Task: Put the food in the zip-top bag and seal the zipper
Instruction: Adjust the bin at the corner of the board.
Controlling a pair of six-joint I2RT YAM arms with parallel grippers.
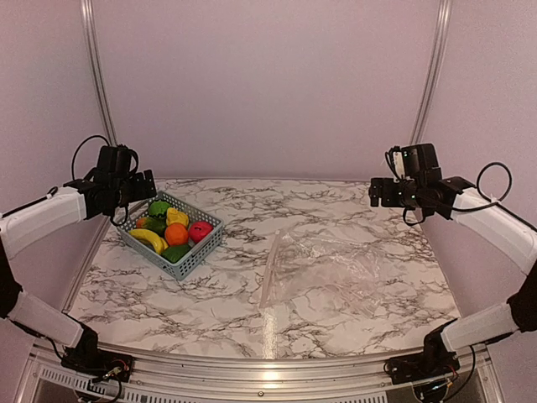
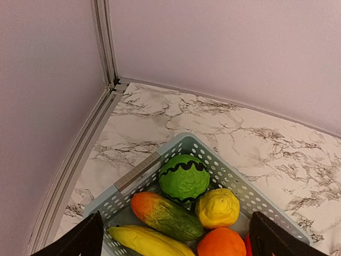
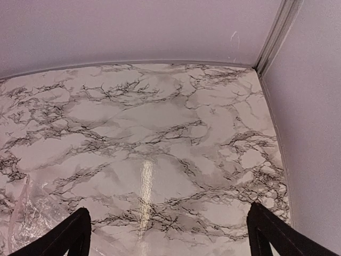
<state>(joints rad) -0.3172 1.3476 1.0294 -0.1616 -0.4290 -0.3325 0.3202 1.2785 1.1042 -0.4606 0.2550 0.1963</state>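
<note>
Currently the food [image 1: 170, 229] (bananas, an orange, red and green pieces) lies heaped in the mesh basket [image 1: 200, 252] at centre-left of the top view. The pieces look light, rigid and smooth, so grip each across its narrow width. The zip-top bag [image 1: 340, 270] lies flat on the worktop [image 1: 168, 311] right of centre. It is clear, crinkly and probably limp, so hold it near the stiffer zipper [image 1: 270, 269] on its left edge. Left claw [image 1: 134, 195] and right claw [image 1: 384, 193] hang with fingers apart, empty.

2 arms [image 1: 50, 214] raised (fingers [image 2: 80, 240] apart).
</note>
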